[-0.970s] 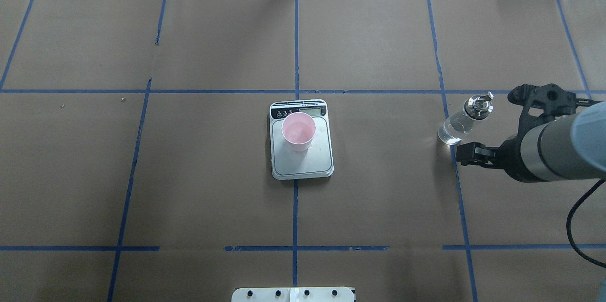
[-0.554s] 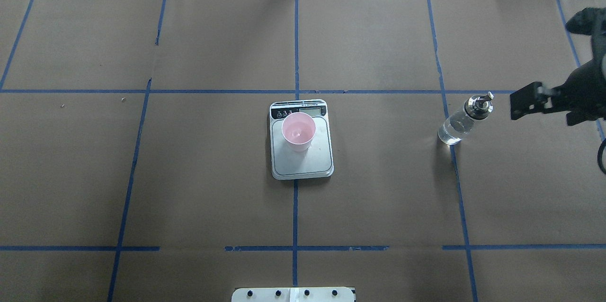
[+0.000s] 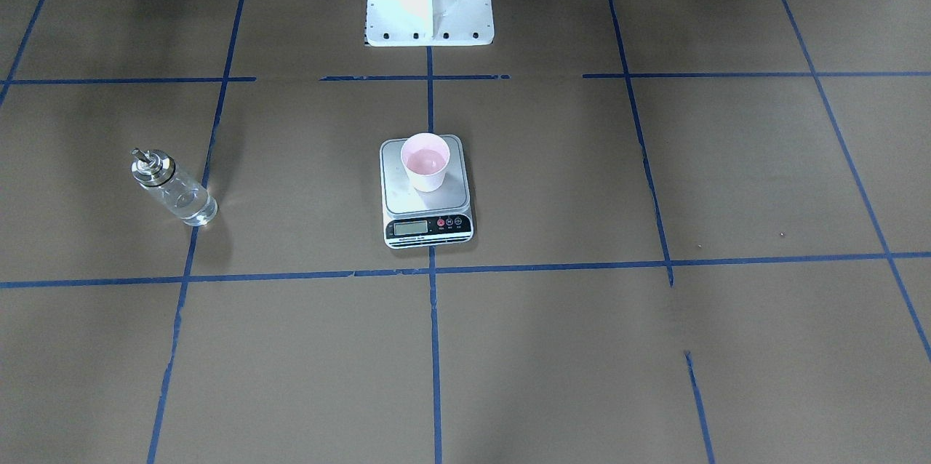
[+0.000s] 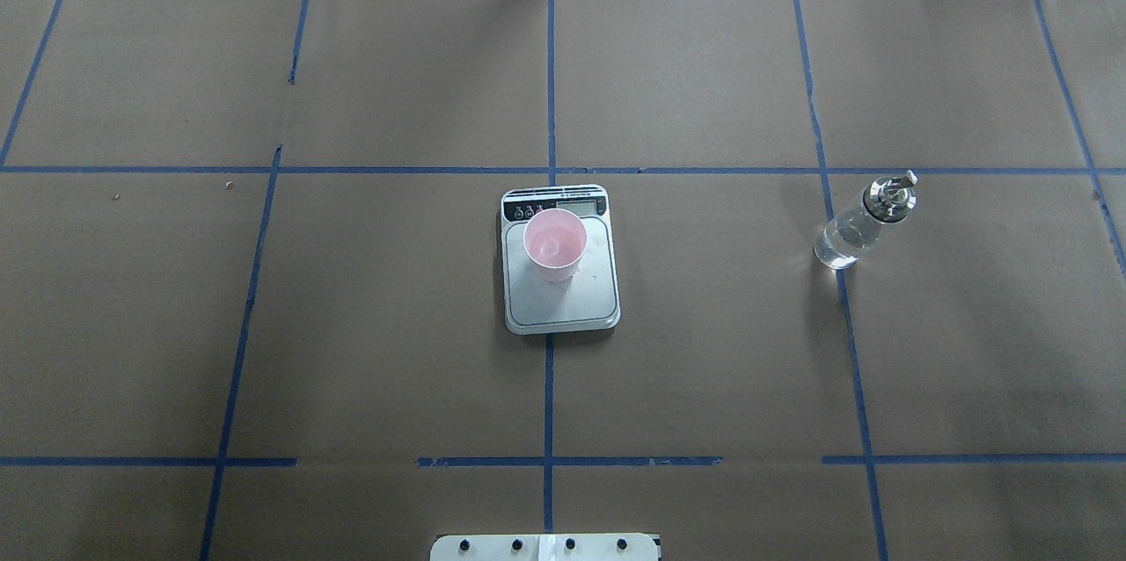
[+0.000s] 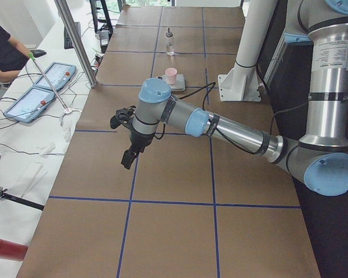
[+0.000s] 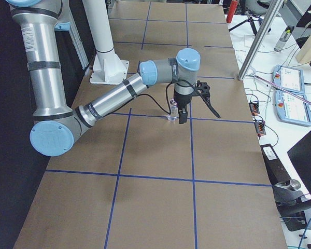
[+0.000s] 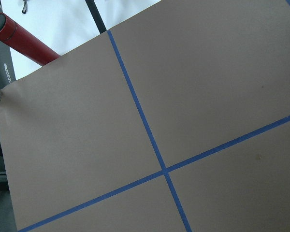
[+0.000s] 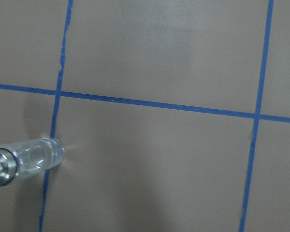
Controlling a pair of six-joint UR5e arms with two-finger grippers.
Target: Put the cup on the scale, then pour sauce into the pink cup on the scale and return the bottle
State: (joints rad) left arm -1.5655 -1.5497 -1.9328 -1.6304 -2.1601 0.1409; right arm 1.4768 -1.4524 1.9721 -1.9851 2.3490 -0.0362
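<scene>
Though illegible, scale (image 3: pixel 404 196) LCD (image 3: pixel 409 228) txt.

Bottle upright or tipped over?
Upright. The bottle stands on its base on the table, silver cap on top, with nothing gripping it.

Even overhead light, soft faint shadows, glint beside the bottle (image 8: pixel 34 155), right wrist view blurry

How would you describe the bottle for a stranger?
The brown table is crossed by blue tape, with a scale at its centre. In the overhead view, right of it, stands the bottle: clear glass, silver cap, unlike the pink cup.
</scene>
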